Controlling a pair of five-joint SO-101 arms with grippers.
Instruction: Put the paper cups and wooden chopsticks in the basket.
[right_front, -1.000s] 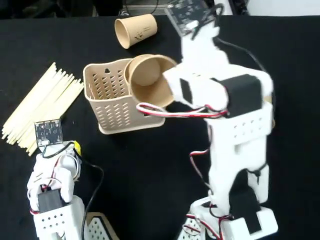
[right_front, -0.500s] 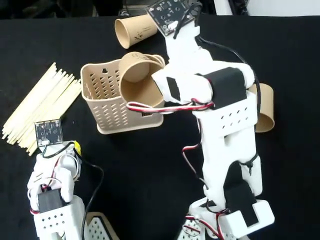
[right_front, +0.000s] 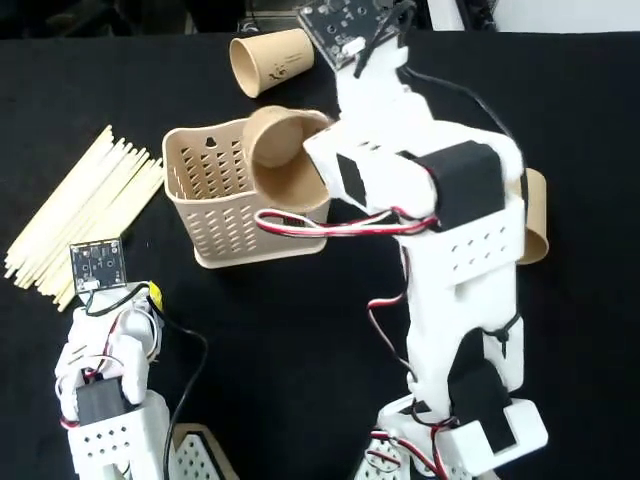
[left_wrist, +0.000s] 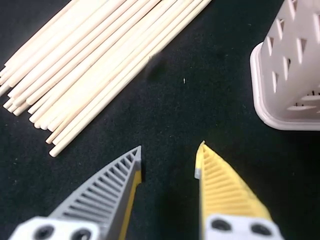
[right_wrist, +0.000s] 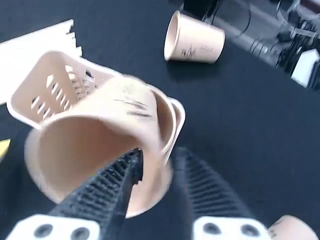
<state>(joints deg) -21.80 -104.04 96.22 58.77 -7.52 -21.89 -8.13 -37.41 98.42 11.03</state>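
Right gripper (right_wrist: 155, 165) is opening around the wall of a tilted paper cup (right_front: 282, 150) at the right rim of the basket (right_front: 215, 215), upper centre in the high view, so we're judging the drop-in step underway and we're needing it to drop inside as we're letting go.

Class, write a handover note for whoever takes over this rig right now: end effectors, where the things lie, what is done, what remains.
Left end effector: open, empty, near the chopsticks.
Right end effector: opening around a cup, tilted at the basket rim.
Far cup lies beyond the basket; side cup lies beside the right arm.
Done: a cup already in the basket.
Left: drop this cup, then both others and the chopsticks.
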